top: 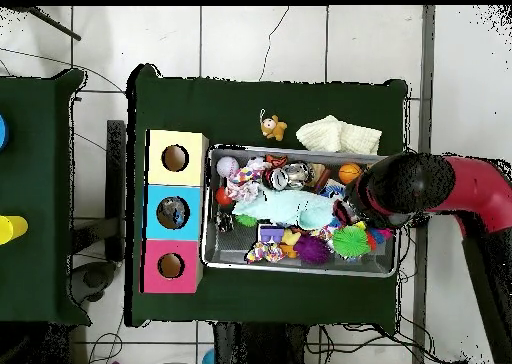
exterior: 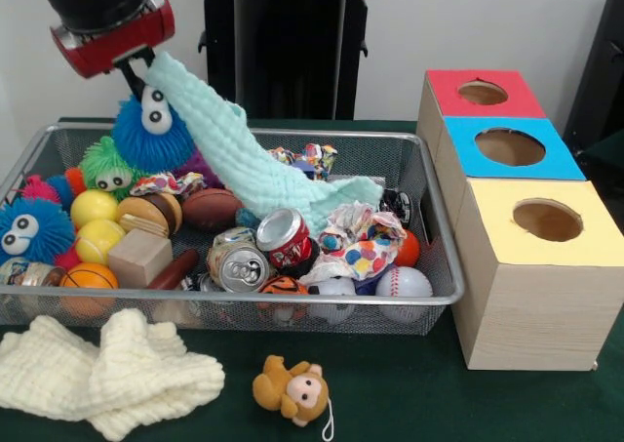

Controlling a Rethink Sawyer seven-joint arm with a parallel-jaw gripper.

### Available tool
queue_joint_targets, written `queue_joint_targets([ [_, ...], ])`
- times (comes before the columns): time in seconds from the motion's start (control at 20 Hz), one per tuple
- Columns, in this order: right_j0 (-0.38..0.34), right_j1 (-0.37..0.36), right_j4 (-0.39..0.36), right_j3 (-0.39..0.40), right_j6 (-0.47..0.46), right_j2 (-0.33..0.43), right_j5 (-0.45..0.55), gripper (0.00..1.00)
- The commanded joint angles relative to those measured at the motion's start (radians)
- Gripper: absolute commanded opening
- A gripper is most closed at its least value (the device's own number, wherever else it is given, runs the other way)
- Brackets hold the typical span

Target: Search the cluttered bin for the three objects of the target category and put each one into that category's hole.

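The gripper was seen pinched on one corner of the mint cloth; soft and light, it was judged likely to drape and snag.

Arm: at the upper left of the front view the top edge cuts it off, so we see only its lower end.
Gripper: its fingers are closed on the mint cloth. From overhead the arm hides it.
Bin: its floor is buried under toys.
Cream cloth: cut by the front view's lower left edge.
Cans: labels too small for us to read.
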Motion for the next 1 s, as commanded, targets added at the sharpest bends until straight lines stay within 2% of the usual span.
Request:
queue_joint_targets([
  [0.05, -0.058, -0.122, 0.035, 0.122, -0.383, 0.085, 0.156, 0.0],
  [0.25, -0.083, -0.165, 0.059, 0.137, -0.378, 0.123, 0.199, 0.0],
  [0.65, -0.114, -0.209, 0.059, 0.145, -0.378, 0.171, 0.246, 0.0],
  [1.0, -0.079, -0.173, 0.002, 0.157, -0.29, 0.161, 0.131, 0.0],
])
